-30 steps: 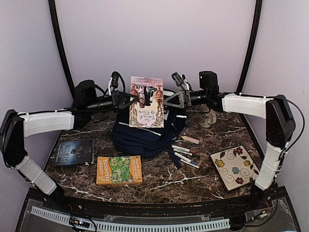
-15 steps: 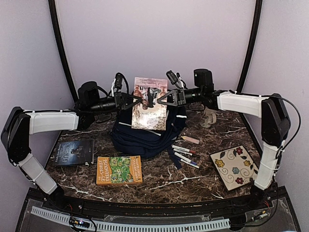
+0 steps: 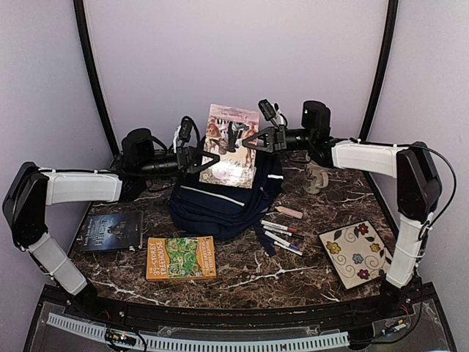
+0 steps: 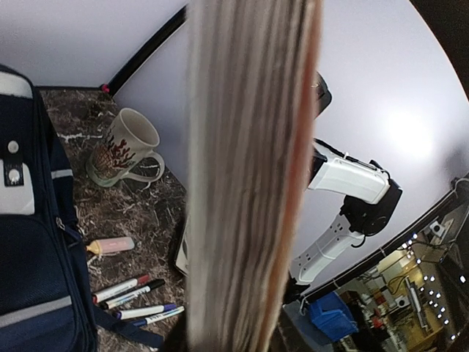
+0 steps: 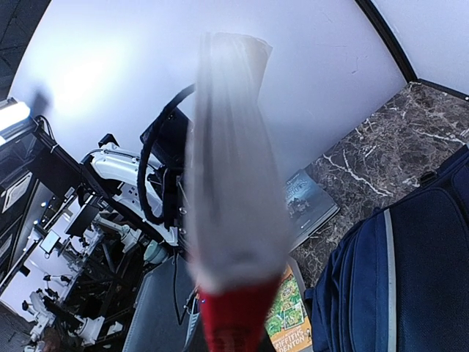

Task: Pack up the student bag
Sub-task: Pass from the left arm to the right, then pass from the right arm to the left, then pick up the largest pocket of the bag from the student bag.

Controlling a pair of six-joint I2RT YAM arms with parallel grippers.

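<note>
The student bag [image 3: 220,204], navy blue with a thin white stripe, lies at the back middle of the table. It also shows in the left wrist view [image 4: 29,220] and the right wrist view [image 5: 418,271]. A pale illustrated book [image 3: 233,145] hangs upright and tilted above the bag. My right gripper [image 3: 248,139] is shut on its right edge, and its red spine [image 5: 234,315] sits between the jaws. My left gripper [image 3: 207,157] is at the book's left edge. The blurred page edges [image 4: 249,183] fill its view and hide its jaws.
A dark book [image 3: 111,231] and an orange book [image 3: 180,257] lie at the front left. Several markers [image 3: 282,235] and a pink eraser [image 3: 290,212] lie right of the bag. A mug [image 3: 316,178] stands at the back right, a floral plate [image 3: 357,253] at the front right.
The right gripper has closed on the book's right edge and raised it, tilting the book. The left gripper has moved a little to the right and lower.
</note>
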